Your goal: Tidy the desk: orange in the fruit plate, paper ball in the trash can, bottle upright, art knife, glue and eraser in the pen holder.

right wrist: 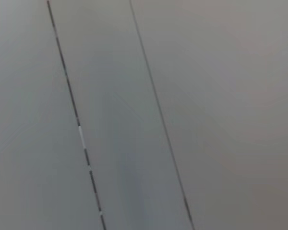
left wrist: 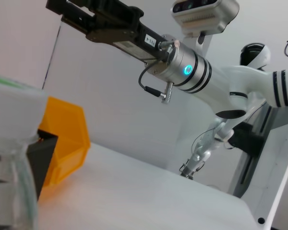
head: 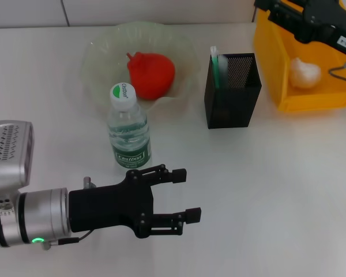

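Note:
The bottle stands upright near the front of the fruit plate, and shows close up as the bottle in the left wrist view. A red-orange fruit, the orange, lies in the plate. The white paper ball rests inside the yellow trash can. A green and white stick stands in the black mesh pen holder; art knife, glue and eraser cannot be told apart. My left gripper is open and empty, in front of the bottle. My right gripper hovers above the trash can.
The right arm reaches over the yellow bin in the left wrist view. The right wrist view holds only a grey surface with thin lines. White tabletop stretches to the right of the left gripper.

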Tool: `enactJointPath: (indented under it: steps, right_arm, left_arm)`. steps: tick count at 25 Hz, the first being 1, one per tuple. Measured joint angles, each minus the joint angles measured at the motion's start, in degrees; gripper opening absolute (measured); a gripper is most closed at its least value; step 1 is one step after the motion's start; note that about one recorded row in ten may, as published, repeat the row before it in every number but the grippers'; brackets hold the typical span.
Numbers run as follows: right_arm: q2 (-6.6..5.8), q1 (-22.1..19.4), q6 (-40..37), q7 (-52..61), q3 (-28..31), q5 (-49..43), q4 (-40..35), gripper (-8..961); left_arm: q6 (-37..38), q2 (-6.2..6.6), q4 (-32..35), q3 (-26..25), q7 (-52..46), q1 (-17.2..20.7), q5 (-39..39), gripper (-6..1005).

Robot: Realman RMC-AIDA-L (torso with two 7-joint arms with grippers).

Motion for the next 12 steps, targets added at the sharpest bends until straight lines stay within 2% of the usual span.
enactJointPath:
  steps: [1, 2, 3, 4, 7, 8, 12]
  right_arm:
    - [-0.88, -0.9, -3.8, 3.4, 0.1, -2.8, -2.0, 530]
    - [-0.88, -0.9, -3.8, 3.4, 0.1, -2.8, -2.0, 534]
    - [-2.02, -1.6, -10.4, 7.0, 0.3, -6.5, -3.9, 538]
    - [-2.02, -1.6, -10.4, 7.0, 0.3, -6.5, -3.9, 541]
    - [-4.17, -3.0, -22.3, 10.0, 0.4, -10.3, -4.9, 553]
    - [-5.17, -4.0, -28.4, 10.6, 0.5, -12.6, -5.0, 557]
    - [-5.48, -5.6, -34.0, 10.7, 1.2, -18.2, -5.1, 572]
  left_arm:
    - [1.2, 0.13, 0.0, 0.0, 0.0, 0.1, -0.1, 846]
    - [1.2, 0.13, 0.0, 0.0, 0.0, 0.1, -0.1, 846]
    - [2.0, 0.19, 0.0, 0.0, 0.0, 0.2, -0.1, 846]
    - [2.9, 0.28, 0.2, 0.0, 0.0, 0.4, -0.1, 846]
    - [5.4, 0.53, 0.8, -0.3, -0.6, 1.4, -0.1, 846]
    - [6.1, 0.61, 0.9, -0.5, -0.7, 1.6, -0.1, 846]
    - [9.2, 1.53, 3.1, -1.5, -2.8, 3.5, -0.1, 846]
